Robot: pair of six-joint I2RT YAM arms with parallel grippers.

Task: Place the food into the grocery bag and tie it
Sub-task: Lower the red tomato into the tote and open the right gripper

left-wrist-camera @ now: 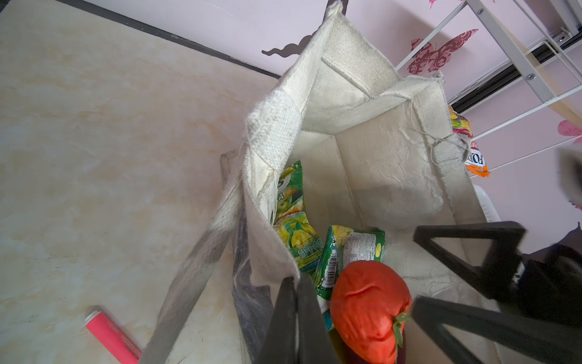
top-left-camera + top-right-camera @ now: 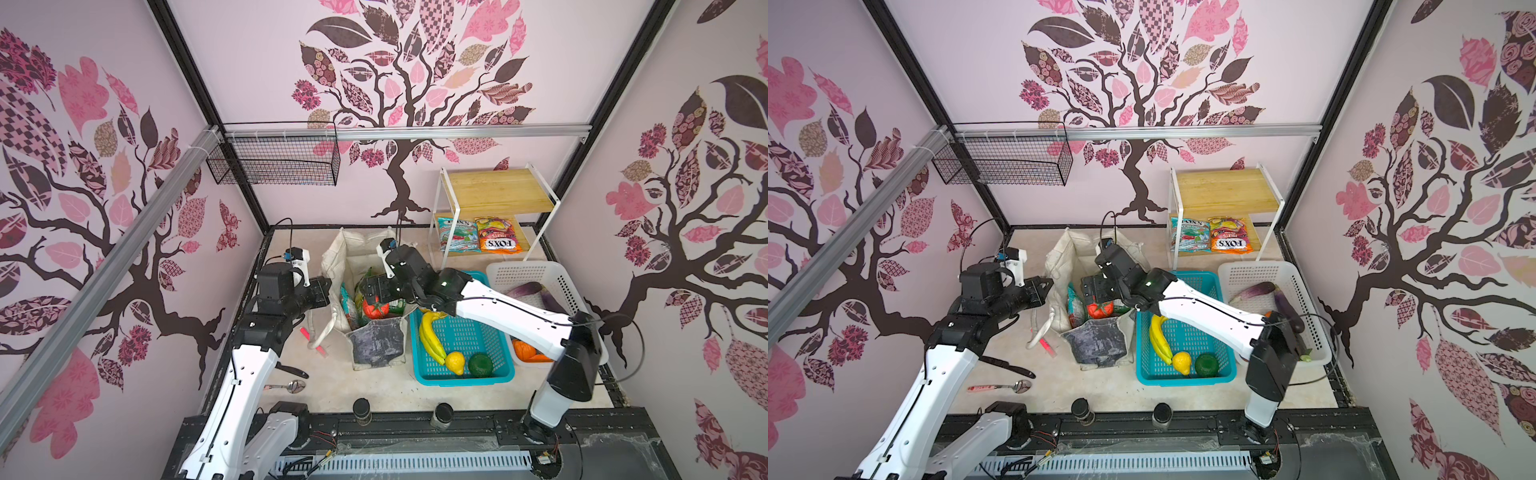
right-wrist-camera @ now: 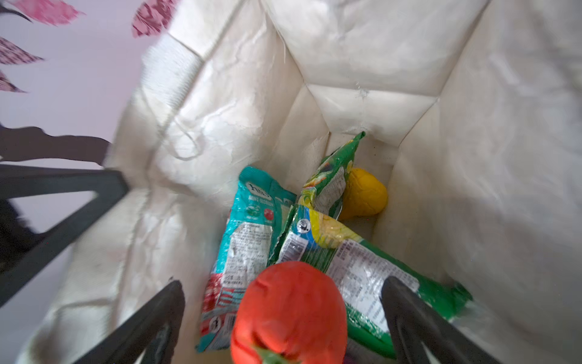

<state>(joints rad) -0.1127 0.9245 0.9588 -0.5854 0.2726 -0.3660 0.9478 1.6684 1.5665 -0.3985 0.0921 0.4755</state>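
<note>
Pinching grocery bag (image 2: 376, 345) rim, left gripper (image 1: 293, 290) clamped, right gripper (image 3: 283, 288) wide apart over tomato (image 3: 289, 312), teal basket (image 2: 465, 380) alongside.

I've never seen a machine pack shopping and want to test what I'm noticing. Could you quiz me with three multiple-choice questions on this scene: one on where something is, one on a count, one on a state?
1. Where is the red tomato?
A) in the teal basket
B) inside the cloth bag
C) on the bare table

2. How many snack packets lie on the shelf?
A) two
B) four
C) none

3. The right gripper is:
A) shut on a banana
B) wide open over the tomato
C) shut on a spoon

Answers:
1 B: it rests on packets down inside the bag.
2 A: a teal one and an orange one lie side by side.
3 B: its jaws stand apart on either side of the tomato, clear of it.
</note>
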